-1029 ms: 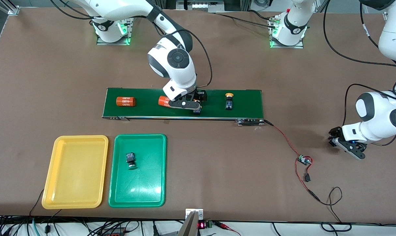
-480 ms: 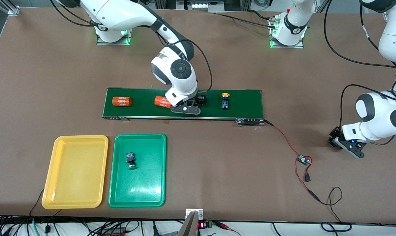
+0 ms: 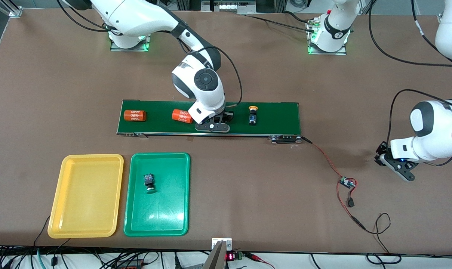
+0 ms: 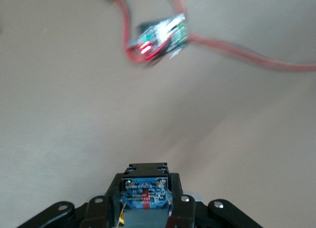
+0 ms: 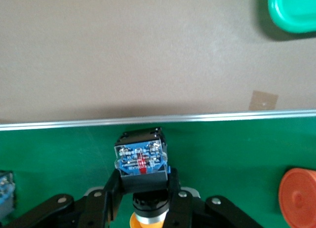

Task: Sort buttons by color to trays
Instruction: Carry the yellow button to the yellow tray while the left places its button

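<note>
On the dark-green conveyor belt (image 3: 278, 116), my right gripper (image 3: 212, 127) (image 5: 145, 191) is shut on a button (image 5: 140, 161) with a blue-and-black body and a yellow-orange cap. Another yellow-capped button (image 3: 252, 116) lies on the belt beside it, toward the left arm's end. One more button (image 3: 148, 183) lies in the green tray (image 3: 156, 220), which stands next to the yellow tray (image 3: 85, 224). My left gripper (image 3: 396, 166) (image 4: 146, 206) hangs low over bare table at the left arm's end, shut on a blue-and-black button (image 4: 145, 193) whose cap is hidden.
Two orange cylinders with white print (image 3: 134, 115) (image 3: 182, 116) lie on the belt toward the right arm's end. A small circuit board (image 3: 347, 183) (image 4: 160, 35) with red wires lies near my left gripper. Cables run along the table's front edge.
Both grippers have shut on their buttons. The cylinders and the free yellow button have ridden the belt toward the right arm's end. My left arm has shifted slightly.
</note>
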`<state>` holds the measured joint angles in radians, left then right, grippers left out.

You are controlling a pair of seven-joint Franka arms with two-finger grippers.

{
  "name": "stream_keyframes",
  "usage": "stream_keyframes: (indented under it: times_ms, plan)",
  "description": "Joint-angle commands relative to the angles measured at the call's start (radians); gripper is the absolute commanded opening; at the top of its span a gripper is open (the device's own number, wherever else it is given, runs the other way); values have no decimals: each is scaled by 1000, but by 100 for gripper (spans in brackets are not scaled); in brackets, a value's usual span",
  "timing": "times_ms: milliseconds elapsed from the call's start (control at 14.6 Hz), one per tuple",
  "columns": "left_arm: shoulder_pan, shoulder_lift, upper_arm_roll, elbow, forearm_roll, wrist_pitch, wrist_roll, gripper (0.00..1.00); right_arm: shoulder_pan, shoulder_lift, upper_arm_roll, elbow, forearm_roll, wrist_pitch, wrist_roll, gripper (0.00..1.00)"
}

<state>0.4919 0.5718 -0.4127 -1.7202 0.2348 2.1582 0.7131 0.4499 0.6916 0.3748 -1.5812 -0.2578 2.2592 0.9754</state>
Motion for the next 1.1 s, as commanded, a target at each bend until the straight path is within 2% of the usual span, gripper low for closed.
stream_keyframes:
  times_ms: [0, 206, 412, 549, 686, 823, 1029]
  plan:
    - [-137, -154, -20, -90, -17, -109, -289, 0, -2, -18, 0, 4, -18, -21, -7, 0]
    - [-275, -242, -57, -179, -84, -112, -615, 0, -46, -102, -20, 4, -18, -94, -55, 0]
    - [-422, -265, -61, -217, -147, -104, -890, 0, -196, -233, -19, 6, -1, -301, -269, 0]
    - [-498, -251, -60, -217, -166, -92, -1030, 0, -314, -282, -22, 7, 0, -383, -433, 0]
    - [-529, -225, -60, -219, -192, -58, -1113, 0, -431, -293, -22, 7, -1, -391, -574, 0]
    - [-533, -211, -60, -231, -196, -26, -1118, 0, -552, -278, -27, 7, -1, -376, -721, 0]
    - [-532, -195, -60, -298, -195, 104, -1109, 0, -727, -164, -27, 23, -4, -238, -958, 0]
